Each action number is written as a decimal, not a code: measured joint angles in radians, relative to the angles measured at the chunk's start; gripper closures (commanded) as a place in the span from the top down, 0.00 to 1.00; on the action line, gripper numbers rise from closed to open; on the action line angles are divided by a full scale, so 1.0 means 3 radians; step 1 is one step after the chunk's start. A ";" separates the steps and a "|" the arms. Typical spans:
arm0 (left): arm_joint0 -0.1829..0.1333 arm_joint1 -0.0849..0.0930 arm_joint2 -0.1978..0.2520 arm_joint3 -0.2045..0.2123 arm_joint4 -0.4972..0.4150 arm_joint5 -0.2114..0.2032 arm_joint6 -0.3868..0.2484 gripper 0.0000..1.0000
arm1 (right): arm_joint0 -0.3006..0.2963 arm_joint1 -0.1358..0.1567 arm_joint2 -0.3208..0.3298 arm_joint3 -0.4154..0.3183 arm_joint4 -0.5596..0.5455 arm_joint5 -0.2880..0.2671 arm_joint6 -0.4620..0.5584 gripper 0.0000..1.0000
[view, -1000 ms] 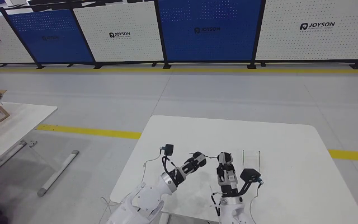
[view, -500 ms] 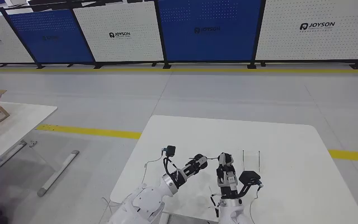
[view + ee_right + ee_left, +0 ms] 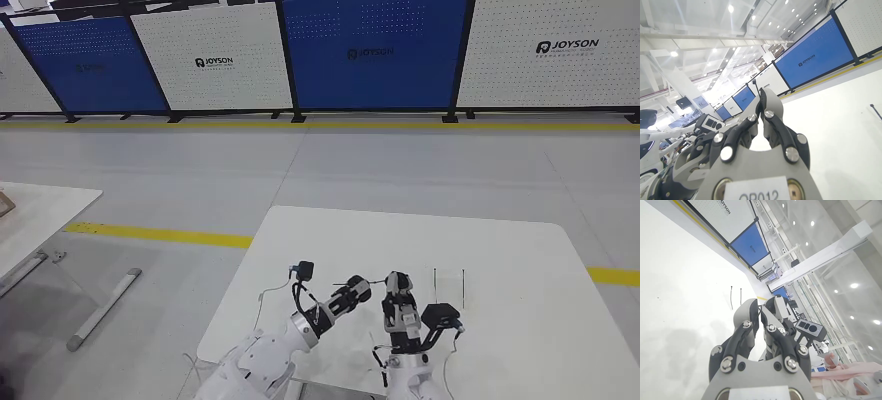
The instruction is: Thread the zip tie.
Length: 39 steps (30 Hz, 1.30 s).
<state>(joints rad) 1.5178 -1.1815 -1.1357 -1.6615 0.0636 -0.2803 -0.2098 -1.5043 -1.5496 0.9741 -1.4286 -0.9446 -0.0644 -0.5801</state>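
Left tool (image 3: pixel 759 306) and right tool (image 3: pixel 761 97) hover close together, both pinched closed.

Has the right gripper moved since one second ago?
Yes, slightly. The right gripper, holding the zip tie, shifted away from the spare zip ties, toward the left gripper.

A white table (image 3: pixel 500 250) stands on a grey floor (image 3: pixel 400 160) with a yellow line (image 3: pixel 150 235). Blue and white panels (image 3: pixel 375 80) stand behind.
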 measured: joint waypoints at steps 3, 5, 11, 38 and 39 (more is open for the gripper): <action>-0.0012 -0.0001 0.0005 0.0007 -0.0015 0.0006 0.0003 0.00 | 0.0008 -0.0002 -0.0006 0.0009 -0.0020 -0.0005 0.0009 0.00; -0.0019 -0.0002 0.0009 0.0009 -0.0021 0.0007 0.0003 0.00 | 0.0010 -0.0003 -0.0006 0.0012 -0.0029 -0.0005 0.0012 0.00; -0.0031 0.0000 0.0015 0.0014 -0.0017 -0.0015 -0.0008 0.00 | 0.0008 -0.0006 0.0021 0.0015 0.0075 -0.0045 0.0077 0.00; -0.0034 0.0014 0.0039 -0.0021 0.0090 -0.0058 -0.0005 0.00 | -0.0006 -0.0020 0.0051 0.0024 0.0460 -0.0317 0.0262 0.33; -0.0035 0.0014 0.0040 -0.0015 0.0093 -0.0049 0.0002 0.00 | -0.0013 -0.0018 0.0057 0.0021 0.0462 -0.0322 0.0261 0.33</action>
<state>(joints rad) 1.5074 -1.1773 -1.1239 -1.6660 0.0914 -0.2950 -0.2091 -1.5082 -1.5551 0.9911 -1.4223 -0.8060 -0.1611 -0.5016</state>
